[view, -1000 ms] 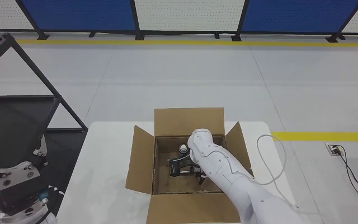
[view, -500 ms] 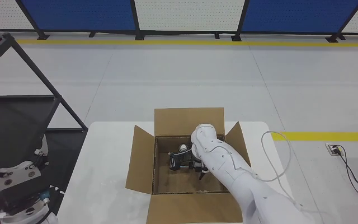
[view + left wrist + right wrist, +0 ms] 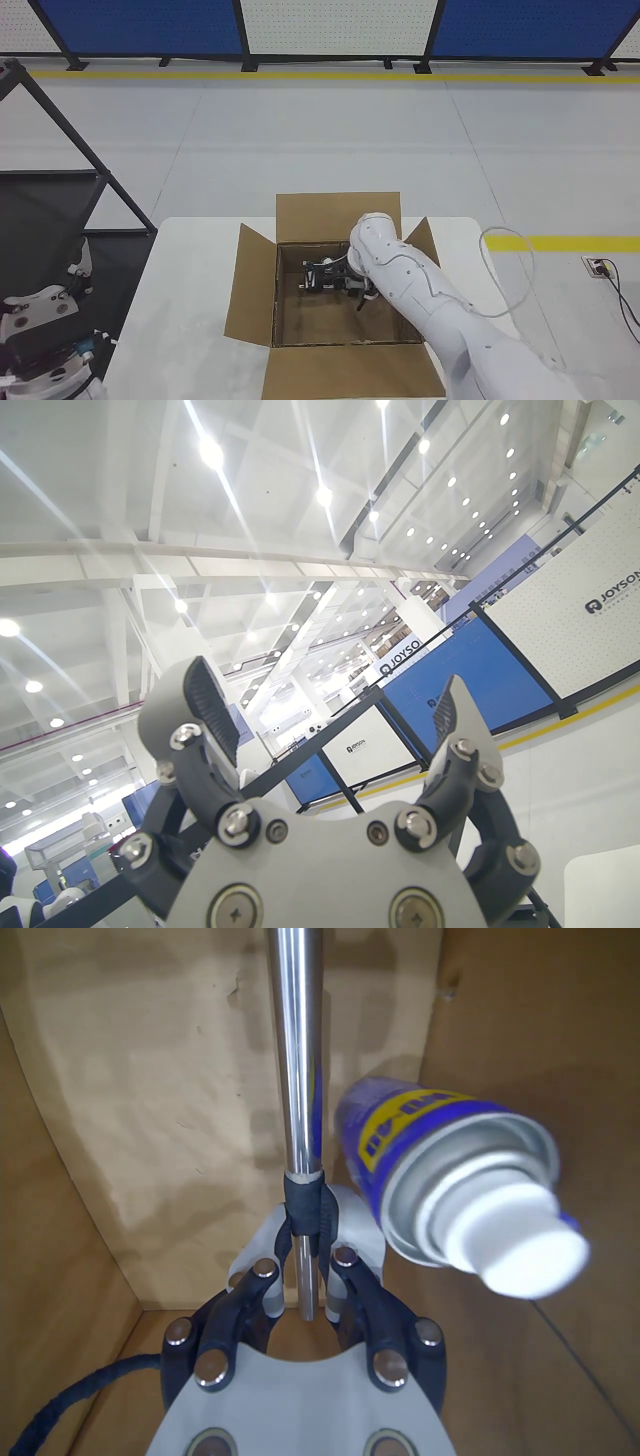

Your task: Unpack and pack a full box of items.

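An open cardboard box (image 3: pixel 258 290) stands on the white table (image 3: pixel 190 300). My right gripper (image 3: pixel 326 277) is inside it, near the back wall. In the right wrist view this gripper (image 3: pixel 306 1223) is shut on a thin chrome rod (image 3: pixel 297 1053) where a black cord (image 3: pixel 306 1208) is wrapped around it. A blue spray can (image 3: pixel 440 1168) with a yellow label and white cap leans close beside the rod. My left gripper (image 3: pixel 330 720) is open, holds nothing and points up at the ceiling.
A black metal frame (image 3: pixel 60 190) stands left of the table. A pale cable (image 3: pixel 497 262) loops over the table's right side. The box flaps (image 3: pixel 338 213) stand open on all sides. Blue and white partition panels (image 3: pixel 340 25) line the far floor.
My right arm has shifted toward the back of the box, carrying the gripper and rod with it. The spray can's top in the top view is now covered by the arm.
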Controlling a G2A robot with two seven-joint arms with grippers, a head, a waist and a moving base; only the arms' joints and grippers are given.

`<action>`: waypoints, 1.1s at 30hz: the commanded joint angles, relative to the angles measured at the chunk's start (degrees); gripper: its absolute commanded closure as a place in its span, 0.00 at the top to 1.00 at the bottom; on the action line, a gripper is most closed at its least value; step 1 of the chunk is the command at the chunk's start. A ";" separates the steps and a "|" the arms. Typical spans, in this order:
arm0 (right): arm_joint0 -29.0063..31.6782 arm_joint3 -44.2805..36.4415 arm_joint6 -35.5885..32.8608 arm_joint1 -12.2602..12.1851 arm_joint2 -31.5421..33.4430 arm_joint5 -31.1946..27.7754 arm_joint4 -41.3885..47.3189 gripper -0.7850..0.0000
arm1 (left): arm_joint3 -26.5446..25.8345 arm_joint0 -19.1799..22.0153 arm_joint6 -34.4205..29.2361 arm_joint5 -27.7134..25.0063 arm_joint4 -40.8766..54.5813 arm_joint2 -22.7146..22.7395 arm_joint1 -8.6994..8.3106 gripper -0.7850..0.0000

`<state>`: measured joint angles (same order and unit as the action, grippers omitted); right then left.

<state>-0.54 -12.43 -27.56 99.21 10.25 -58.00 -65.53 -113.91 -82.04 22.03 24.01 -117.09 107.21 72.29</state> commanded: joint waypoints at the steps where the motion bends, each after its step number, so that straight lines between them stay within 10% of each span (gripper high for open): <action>1: -0.35 -0.49 2.12 -0.83 -0.16 0.00 -0.69 0.00 | 0.11 0.24 0.07 -0.26 -0.20 -0.33 0.02 1.00; 19: 0.32 -15.05 5.94 -9.47 -0.27 0.00 -2.28 0.00 | 0.99 1.35 -0.03 -0.44 -0.48 -0.76 0.17 1.00; 33: 5.37 -40.44 -4.70 -21.75 6.98 3.10 0.56 0.00 | 1.66 2.07 -0.26 -0.78 -0.81 -1.33 0.27 1.00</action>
<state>4.04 -49.59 -30.82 78.80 16.08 -55.58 -65.27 -112.29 -79.98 21.79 23.24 -117.89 105.91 72.55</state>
